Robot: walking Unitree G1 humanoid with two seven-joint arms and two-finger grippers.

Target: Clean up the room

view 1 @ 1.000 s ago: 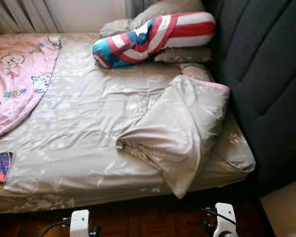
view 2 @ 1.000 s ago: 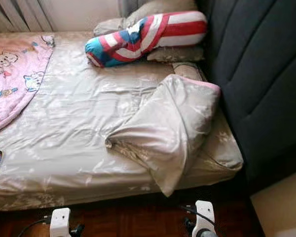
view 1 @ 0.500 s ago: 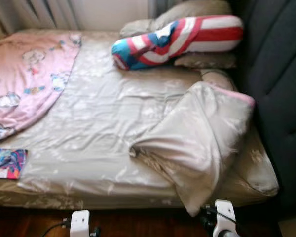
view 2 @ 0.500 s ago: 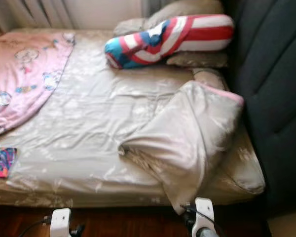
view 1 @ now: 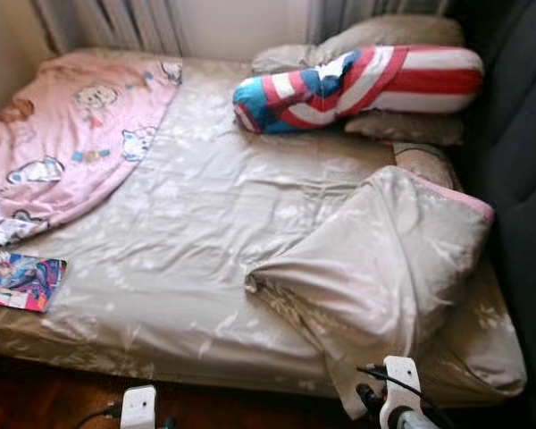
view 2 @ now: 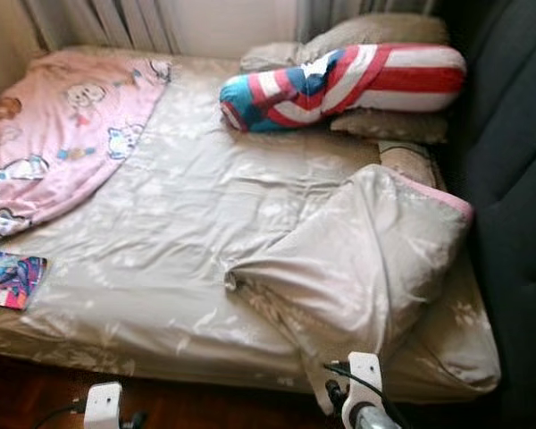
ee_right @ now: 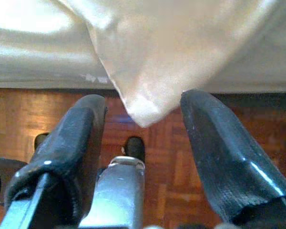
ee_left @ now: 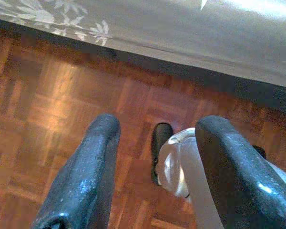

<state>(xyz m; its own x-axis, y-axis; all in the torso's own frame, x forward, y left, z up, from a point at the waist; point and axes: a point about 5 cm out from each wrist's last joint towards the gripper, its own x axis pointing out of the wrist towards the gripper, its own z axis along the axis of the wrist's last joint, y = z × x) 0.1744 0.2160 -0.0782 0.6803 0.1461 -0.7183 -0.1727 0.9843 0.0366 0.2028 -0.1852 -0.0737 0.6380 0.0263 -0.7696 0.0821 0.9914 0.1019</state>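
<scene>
A bed with a beige flowered sheet lies before me. On its right half a rumpled beige blanket with a pink edge hangs over the front edge. A pink cartoon blanket covers the far left. A red, white and blue striped bolster rests on beige pillows at the head. A colourful booklet sits at the front left corner. My left gripper is open above the wooden floor. My right gripper is open just above the blanket's hanging corner.
A dark padded headboard stands along the right side. Curtains and a pale wall close off the far end. Wooden parquet floor runs along the bed's front edge, where my wrists show.
The camera has swung left, so the bed shifted right and more of the pink blanket and booklet show. Nothing on the bed has moved.
</scene>
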